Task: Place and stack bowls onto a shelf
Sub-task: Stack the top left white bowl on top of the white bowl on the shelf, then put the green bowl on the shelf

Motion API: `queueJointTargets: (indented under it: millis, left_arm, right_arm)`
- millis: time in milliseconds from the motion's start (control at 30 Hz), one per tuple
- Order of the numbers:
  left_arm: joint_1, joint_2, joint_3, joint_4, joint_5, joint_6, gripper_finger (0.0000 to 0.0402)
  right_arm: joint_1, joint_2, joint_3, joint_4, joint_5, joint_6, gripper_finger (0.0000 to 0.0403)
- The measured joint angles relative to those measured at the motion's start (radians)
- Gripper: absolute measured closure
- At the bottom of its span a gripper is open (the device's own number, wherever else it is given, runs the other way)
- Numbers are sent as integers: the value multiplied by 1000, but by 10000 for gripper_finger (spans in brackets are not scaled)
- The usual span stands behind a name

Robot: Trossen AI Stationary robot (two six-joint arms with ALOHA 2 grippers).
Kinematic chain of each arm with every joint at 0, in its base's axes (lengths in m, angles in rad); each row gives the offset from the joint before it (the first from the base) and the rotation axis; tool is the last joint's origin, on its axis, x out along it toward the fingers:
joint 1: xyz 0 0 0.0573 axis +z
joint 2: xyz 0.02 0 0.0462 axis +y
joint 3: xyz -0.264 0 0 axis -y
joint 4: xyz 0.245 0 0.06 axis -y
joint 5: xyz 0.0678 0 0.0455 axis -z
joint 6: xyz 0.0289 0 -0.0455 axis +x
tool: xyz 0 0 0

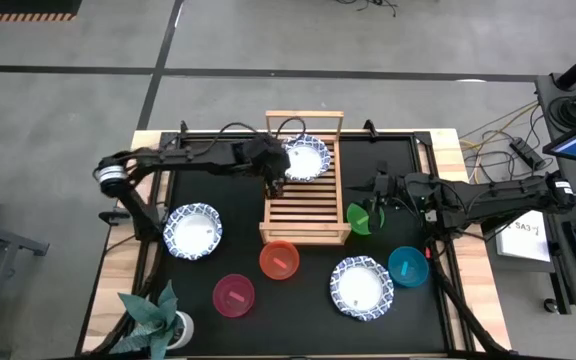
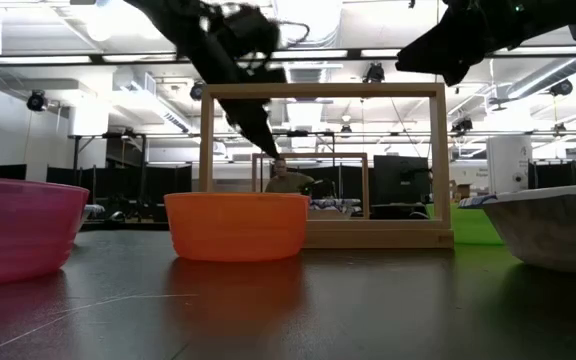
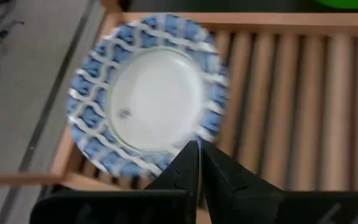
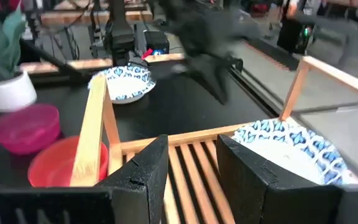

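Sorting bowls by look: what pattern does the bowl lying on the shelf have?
The bowl on the shelf is white with a blue lattice-patterned rim, clearest in the left wrist view.

The shelf (image 1: pixel 305 212) is pale, matt, smooth wood; the orange-red bowl (image 2: pixel 236 226) looks like satiny plastic; the black tabletop (image 2: pixel 288 310) has a faintly scratched sheen

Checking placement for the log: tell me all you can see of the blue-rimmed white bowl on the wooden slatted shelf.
The round white bowl with a blue lattice-patterned rim sits upright on the light wooden slatted shelf, in the corner by its taller frame rail. Its plain glossy white inside holds nothing, with a small mark near the middle. It rests on the slats. The left gripper hangs shut over its rim edge, apparently not gripping it.
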Motion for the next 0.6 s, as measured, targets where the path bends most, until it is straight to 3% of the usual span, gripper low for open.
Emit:
queueJointTargets:
  millis: [367, 467, 600]
  left_arm:
    - [-294, -321, -158, -3, -1, -183, 402]
    - [-372, -380, -211, 58, -3, -222, 402]
    - [-467, -426, -310, 232, -61, -238, 401]
  right_arm:
    - [-8, 97, 12, -65, 16, 432, 275]
    - [-23, 129, 79, -204, 16, 518, 277]
    - [-54, 189, 218, -535, 15, 578, 284]
